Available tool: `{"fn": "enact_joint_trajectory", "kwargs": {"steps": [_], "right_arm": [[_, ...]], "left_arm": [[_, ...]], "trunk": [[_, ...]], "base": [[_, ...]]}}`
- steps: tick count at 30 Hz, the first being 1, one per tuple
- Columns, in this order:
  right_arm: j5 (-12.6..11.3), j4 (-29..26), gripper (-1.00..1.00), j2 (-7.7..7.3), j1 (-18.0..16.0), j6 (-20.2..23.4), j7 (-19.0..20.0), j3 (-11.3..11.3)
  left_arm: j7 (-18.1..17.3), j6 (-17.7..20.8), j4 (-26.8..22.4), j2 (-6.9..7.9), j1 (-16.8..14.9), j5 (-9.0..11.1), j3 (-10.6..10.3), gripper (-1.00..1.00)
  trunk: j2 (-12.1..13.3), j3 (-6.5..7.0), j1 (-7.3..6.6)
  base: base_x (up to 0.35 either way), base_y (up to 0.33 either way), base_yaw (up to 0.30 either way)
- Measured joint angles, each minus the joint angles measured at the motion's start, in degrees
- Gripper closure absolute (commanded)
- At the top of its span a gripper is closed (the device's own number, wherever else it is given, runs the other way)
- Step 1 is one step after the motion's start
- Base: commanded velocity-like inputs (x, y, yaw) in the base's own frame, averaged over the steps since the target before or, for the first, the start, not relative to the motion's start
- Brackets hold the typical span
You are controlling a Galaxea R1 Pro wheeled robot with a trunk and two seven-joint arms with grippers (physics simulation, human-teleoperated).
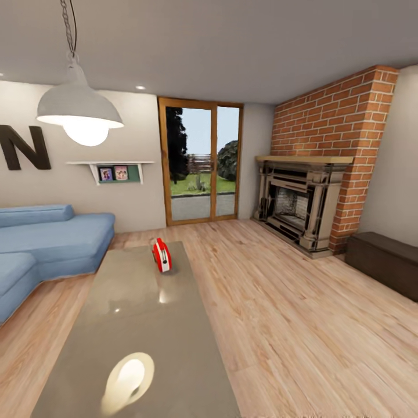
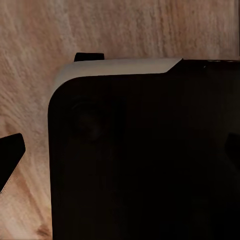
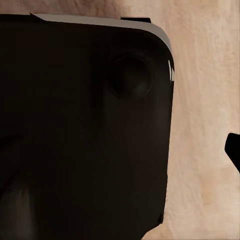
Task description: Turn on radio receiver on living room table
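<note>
While both wrist views show dark housing over wood floor, either end effector's state can't be told. Roll on along the table point(image 1: 133, 325); the radio receiver point(image 1: 162, 255) stands upright at its far end.

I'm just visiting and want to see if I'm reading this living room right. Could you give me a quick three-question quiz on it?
1. True or false: the radio receiver stands on the grey table.
2. What lies on the side of the table opposite the brick fireplace? A) a blue sofa B) a bookcase C) a dining table
3. Fill in: the bright oval on the near end of the tabletop is a reflection of the ______ hanging overhead.

Key: 1 true. 2 A, the blue sofa. 3 pendant lamp.
</note>
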Motion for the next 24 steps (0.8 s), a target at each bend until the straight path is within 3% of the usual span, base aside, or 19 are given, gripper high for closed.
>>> {"fn": "enact_joint_trajectory", "kwargs": {"steps": [24], "right_arm": [[0.0,0.0,-1.0,0.0,0.0,0.0,0.3,0.0]], "left_arm": [[0.0,0.0,0.0,0.0,0.0,0.0,0.1,-1.0]], "trunk": [[0.0,0.0,0.0]], "base": [[0.0,0.0,-0.289]]}}
